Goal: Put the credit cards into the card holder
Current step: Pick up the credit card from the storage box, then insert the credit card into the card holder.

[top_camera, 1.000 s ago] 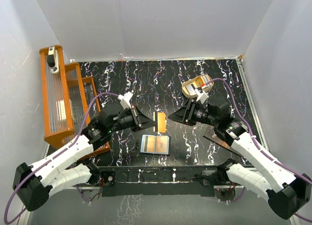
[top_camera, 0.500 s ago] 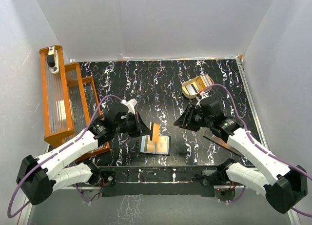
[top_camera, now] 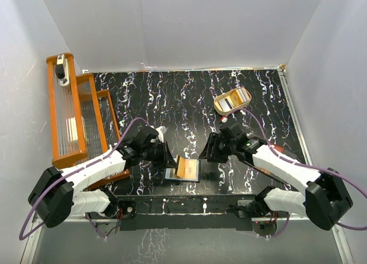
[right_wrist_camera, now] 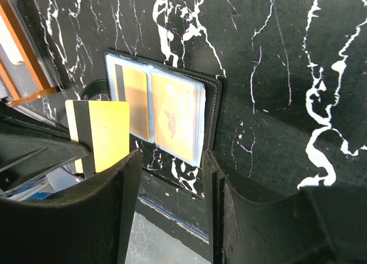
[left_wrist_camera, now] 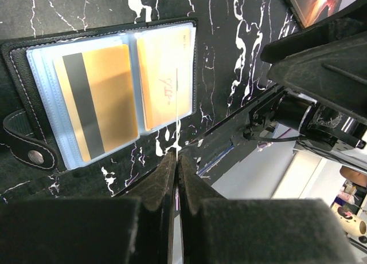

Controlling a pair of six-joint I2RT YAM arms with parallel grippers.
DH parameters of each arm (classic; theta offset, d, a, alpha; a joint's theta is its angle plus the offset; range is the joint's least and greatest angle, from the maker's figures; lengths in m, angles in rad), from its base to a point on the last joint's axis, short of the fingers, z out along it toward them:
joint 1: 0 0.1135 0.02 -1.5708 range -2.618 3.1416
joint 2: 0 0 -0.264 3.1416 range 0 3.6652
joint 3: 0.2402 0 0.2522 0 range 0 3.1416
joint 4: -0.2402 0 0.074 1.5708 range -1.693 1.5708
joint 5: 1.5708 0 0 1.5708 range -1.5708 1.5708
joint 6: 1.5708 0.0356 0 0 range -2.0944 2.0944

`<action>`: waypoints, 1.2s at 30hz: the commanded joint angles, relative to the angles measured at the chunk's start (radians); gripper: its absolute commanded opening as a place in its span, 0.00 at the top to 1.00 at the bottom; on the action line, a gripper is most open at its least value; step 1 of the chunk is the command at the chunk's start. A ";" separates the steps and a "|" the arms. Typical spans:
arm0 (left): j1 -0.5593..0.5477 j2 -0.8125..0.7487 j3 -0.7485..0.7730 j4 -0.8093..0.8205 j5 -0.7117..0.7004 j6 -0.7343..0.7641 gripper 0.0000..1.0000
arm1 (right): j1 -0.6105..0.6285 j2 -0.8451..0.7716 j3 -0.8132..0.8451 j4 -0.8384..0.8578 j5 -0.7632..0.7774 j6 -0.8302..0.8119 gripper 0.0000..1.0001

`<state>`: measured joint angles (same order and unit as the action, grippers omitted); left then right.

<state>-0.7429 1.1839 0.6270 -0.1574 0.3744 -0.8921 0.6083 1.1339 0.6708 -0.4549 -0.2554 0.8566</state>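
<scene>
White walls close in a black marble-patterned tabletop (top_camera: pixel 172 98) veined with white. Near its front edge we see the small black folding card holder (left_wrist_camera: pixel 16 86) lying open, with two gold-orange plastic cards (left_wrist_camera: pixel 97 103) in its clear sleeves. The left gripper (left_wrist_camera: pixel 176 158) is clamped on a third gold-orange card with a dark stripe (right_wrist_camera: pixel 103 132), held tilted just above the holder. The right gripper (right_wrist_camera: pixel 170 161) hovers just beside it, jaws apart and empty. A tan oval tray (top_camera: pixel 232 101) sits well behind
</scene>
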 commanded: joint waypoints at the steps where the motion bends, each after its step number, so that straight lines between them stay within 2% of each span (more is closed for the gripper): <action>1: -0.003 0.004 -0.005 0.008 0.018 0.022 1.00 | 0.047 0.062 0.002 0.102 0.036 0.020 0.55; 7: -0.003 0.006 -0.026 0.008 -0.027 -0.014 1.00 | 0.082 0.175 0.058 0.083 0.089 0.001 0.58; 20: -0.001 0.028 -0.052 0.056 -0.020 -0.046 1.00 | 0.133 0.350 0.093 0.121 0.118 -0.056 0.59; 29: 0.002 0.043 -0.060 0.061 -0.020 -0.044 1.00 | 0.142 0.371 0.077 0.110 0.150 -0.124 0.77; 36: 0.014 0.055 -0.071 0.079 -0.006 -0.054 1.00 | 0.147 0.379 0.062 0.130 0.146 -0.140 0.83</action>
<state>-0.7383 1.2354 0.5678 -0.0990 0.3489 -0.9394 0.7464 1.4906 0.7326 -0.3611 -0.1440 0.7494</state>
